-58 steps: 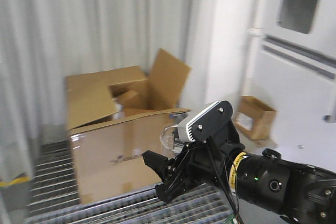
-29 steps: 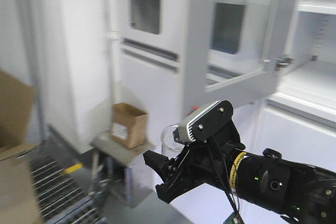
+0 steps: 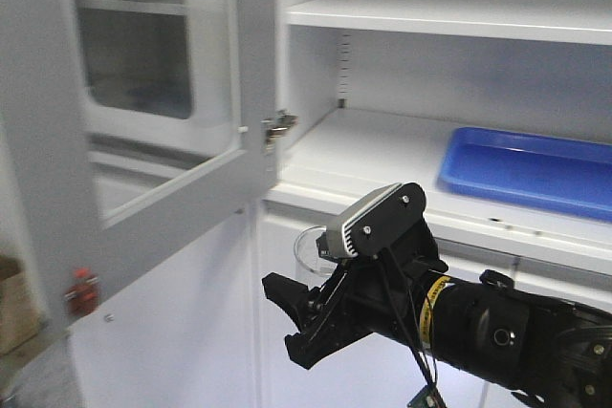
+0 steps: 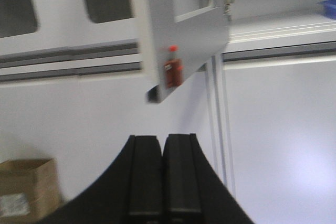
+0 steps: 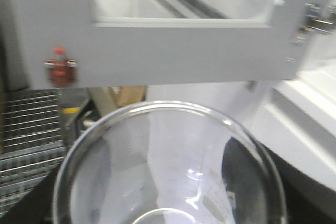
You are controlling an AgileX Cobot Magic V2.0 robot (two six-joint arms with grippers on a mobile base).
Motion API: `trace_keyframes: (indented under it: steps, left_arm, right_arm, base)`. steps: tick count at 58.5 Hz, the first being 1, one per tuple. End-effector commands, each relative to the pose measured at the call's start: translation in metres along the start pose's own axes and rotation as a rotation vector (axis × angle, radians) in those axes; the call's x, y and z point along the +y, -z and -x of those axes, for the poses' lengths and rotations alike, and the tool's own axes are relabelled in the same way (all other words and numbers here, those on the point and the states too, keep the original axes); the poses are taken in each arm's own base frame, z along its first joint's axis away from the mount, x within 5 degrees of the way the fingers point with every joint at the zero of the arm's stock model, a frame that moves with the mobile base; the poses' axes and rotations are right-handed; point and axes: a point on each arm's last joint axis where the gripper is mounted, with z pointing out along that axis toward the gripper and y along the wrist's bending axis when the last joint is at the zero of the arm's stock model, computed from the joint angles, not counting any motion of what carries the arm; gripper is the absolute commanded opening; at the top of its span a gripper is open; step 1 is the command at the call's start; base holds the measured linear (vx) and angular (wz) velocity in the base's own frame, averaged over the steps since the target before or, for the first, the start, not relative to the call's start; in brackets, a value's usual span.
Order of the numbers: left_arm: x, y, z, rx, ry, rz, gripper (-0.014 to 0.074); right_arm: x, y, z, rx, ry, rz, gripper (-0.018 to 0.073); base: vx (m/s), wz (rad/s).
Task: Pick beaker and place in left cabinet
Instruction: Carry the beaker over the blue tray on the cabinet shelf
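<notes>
The beaker point(image 5: 168, 171) is riding upright and empty in the right gripper point(image 3: 301, 322), whose jaws are pinching its sides, just below and in front of the open cabinet point(image 3: 449, 64). Holding it level is probably guarding the glass. The door point(image 3: 163, 140) is standing open, and the lower shelf point(image 3: 373, 155) is carrying a blue tray point(image 3: 526, 174), apparently empty. The left gripper point(image 4: 163, 177) is idling, jaws pressed together.

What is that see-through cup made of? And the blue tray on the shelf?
The beaker looks like clear, shiny glass: you see through it and light glints inside. The blue tray is probably plastic, smooth and evenly blue; hard to be sure.
</notes>
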Motion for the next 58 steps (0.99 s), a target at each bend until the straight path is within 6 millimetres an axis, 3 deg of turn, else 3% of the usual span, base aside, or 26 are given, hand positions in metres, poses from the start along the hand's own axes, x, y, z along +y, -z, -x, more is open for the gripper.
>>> trace_keyframes:
  steps: [1,28,58]
  left_arm:
    - [0.0,0.0013,0.0026,-0.077,0.006,0.007,0.0001]
    - [0.0,0.0013,0.0026,-0.077,0.006,0.007,0.0001]
    - [0.0,0.0013,0.0026,-0.077,0.006,0.007,0.0001]
  right_arm:
    - [-0.001,0.0101,0.0264,-0.113,0.006,0.012,-0.0006]
    - [-0.001,0.0101,0.0264,-0.113,0.006,0.012,-0.0006]
    - [-0.0009,0.0101,0.0264,-0.113,0.006,0.012,-0.0006]
  base:
    - [0.23,-0.6]
    - [0.21,-0.49]
    - [0.24,-0.24]
